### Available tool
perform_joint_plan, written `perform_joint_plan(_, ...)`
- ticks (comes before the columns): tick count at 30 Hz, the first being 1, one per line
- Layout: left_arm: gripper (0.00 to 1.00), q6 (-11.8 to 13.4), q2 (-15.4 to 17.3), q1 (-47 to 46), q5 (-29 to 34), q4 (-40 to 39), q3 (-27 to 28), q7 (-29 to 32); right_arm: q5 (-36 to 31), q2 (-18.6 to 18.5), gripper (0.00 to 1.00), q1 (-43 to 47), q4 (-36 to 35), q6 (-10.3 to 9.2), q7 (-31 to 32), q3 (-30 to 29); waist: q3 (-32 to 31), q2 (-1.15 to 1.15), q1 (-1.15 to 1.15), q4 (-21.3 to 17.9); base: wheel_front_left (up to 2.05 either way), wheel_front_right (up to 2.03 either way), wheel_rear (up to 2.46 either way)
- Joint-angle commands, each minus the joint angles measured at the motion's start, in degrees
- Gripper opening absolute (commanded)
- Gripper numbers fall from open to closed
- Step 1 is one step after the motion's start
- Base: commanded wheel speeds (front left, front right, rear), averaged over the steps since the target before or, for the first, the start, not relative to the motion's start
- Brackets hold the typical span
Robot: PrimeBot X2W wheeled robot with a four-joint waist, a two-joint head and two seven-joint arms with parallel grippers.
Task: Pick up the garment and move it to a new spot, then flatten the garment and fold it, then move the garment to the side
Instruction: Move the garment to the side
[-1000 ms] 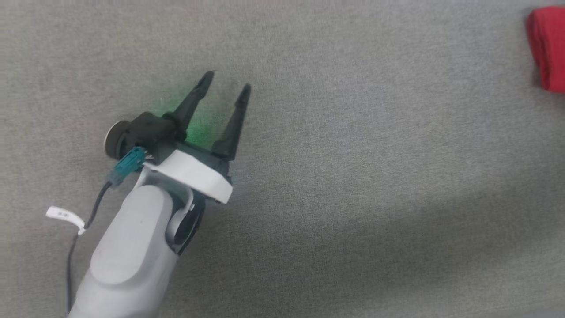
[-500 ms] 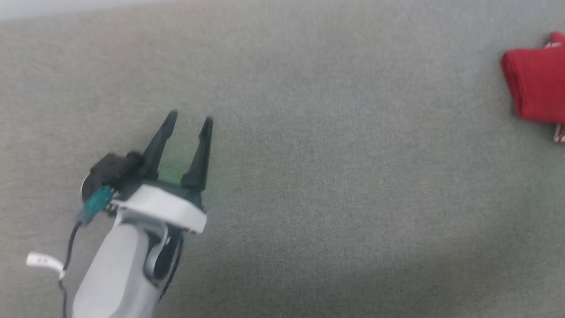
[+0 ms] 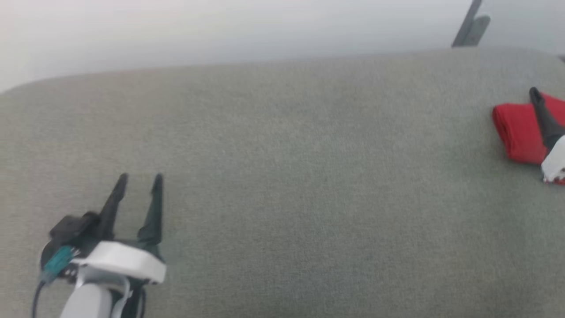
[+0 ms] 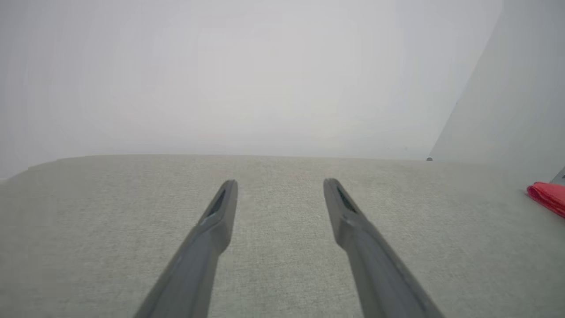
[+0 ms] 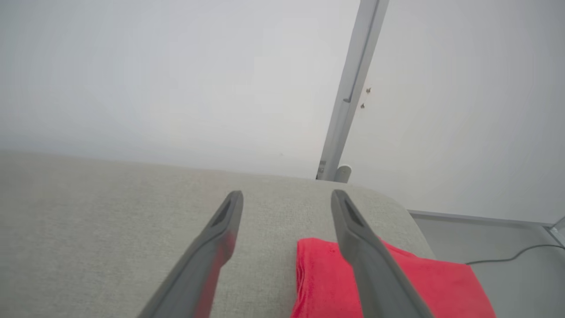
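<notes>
**Surface** (image 3: 309, 176) — grey woven fabric cover with rounded far corners, spreading under both arms.

**Wall** (image 3: 220, 31), pale and plain, is rising behind the surface's far edge.

**The garment** (image 3: 516, 132) — bright red, folded into a compact block — is lying by the surface's right edge, near the far right corner.

**Left gripper** (image 3: 140, 179) is hanging over the near left part of the surface, well apart from the garment, its jaws standing wide.

**Right gripper** (image 5: 287, 194) is hovering at the garment's edge nearest the surface's middle. Its jaws are spread wide, with one finger crossing over the red cloth. It is not touching the cloth.

**Post** (image 5: 348, 88), grey metal, is standing behind the far right corner.

**Cable** (image 5: 507, 258), thin and dark, is trailing on the floor (image 5: 463, 234) beyond.
</notes>
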Motion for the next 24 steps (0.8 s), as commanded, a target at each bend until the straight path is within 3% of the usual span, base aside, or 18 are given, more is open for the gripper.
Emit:
perform_joint_plan(1,1.0,0.02,0.32,1.58,0.43,-0.53,1.37,-0.14,-2.3,1.15,1.0,3.71,-1.91,-0.09,-0.24,-2.45,-2.11,0.0,0.0,1.16,0.0,0.0,0.0)
perform_joint_plan(13,1.0,-0.19,-0.54,12.2,1.28,-4.23,8.0,-0.14,-20.66,10.84,1.0,27.12,-19.92,-0.09,-0.26,-25.55,-7.02,0.0,0.0,2.66,0.0,0.0,0.0)
perform_joint_plan(24,1.0,-0.22,-1.6,16.03,1.58,-6.43,10.29,-0.14,-27.65,18.77,1.0,39.52,-30.15,-0.09,-0.26,-34.57,-8.43,0.0,0.0,3.84,0.0,0.0,0.0)
